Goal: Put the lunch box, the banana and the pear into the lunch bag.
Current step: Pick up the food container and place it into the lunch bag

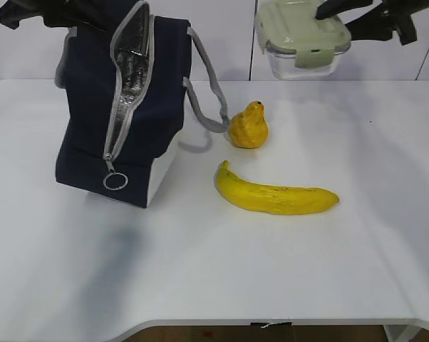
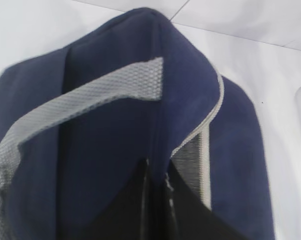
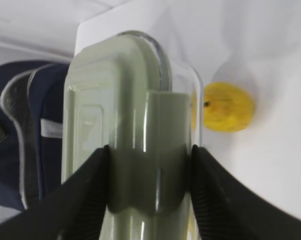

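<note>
- White tabletop spreads below both my grippers, with a pale wall behind it.
- Boxy navy-blue fabric lunch bag with silver foil lining stands under my left gripper, whose jaws are pressed together on the fabric at its top edge, beside the grey strap; its zipper is undone and the mouth gapes toward my right side.
- Small clear lunch box with a sage-green clip-on lid hangs in the air, clamped across its thickness at the lid's edge between the fingers of my right gripper, well to the right of the bag and above the table's far edge.
- Long curved yellow banana lies on the table below and nearer than my right gripper, untouched.
- Lumpy golden pear sits below and to the left of the held box, just beside the bag's trailing grey handle.
- Nothing is inside yet, as far as I can see; I judge all three placements remain, box first.
- That loose handle and the narrow opening could catch the box going in.
</note>
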Controlling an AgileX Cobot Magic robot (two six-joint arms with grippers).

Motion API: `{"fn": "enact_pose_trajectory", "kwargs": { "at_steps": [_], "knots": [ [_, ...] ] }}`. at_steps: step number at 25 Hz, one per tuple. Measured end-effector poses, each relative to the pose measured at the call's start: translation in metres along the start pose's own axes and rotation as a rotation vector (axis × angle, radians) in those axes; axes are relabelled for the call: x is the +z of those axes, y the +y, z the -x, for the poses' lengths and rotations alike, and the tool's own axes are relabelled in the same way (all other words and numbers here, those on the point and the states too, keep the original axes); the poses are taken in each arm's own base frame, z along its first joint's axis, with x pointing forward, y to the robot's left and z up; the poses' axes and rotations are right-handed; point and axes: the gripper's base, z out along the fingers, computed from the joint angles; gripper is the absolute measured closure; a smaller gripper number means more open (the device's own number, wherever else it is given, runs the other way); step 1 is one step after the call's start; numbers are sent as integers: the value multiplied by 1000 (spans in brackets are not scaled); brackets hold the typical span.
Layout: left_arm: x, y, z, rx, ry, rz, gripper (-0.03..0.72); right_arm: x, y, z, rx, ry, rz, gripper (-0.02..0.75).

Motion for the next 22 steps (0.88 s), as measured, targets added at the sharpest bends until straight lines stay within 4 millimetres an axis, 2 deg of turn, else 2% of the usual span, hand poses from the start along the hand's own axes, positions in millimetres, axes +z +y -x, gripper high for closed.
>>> {"fn": "enact_pose_trajectory", "kwargs": {
  "at_steps": [5,11,16,22],
  "knots": [
    [2,-4,-3,-2,9,16,693,26,37,-11,-49,74,28,350],
    [4,-3,-5,-14,11,60,693,31,83,-13,-115,73,34,350],
    [4,-3,-5,-33,10,63,693,39,99,-20,-125,96,31,350],
    [7,-13,-11,-19,25,47,693,59,116,-36,-157,156,1,350]
  ]
}}
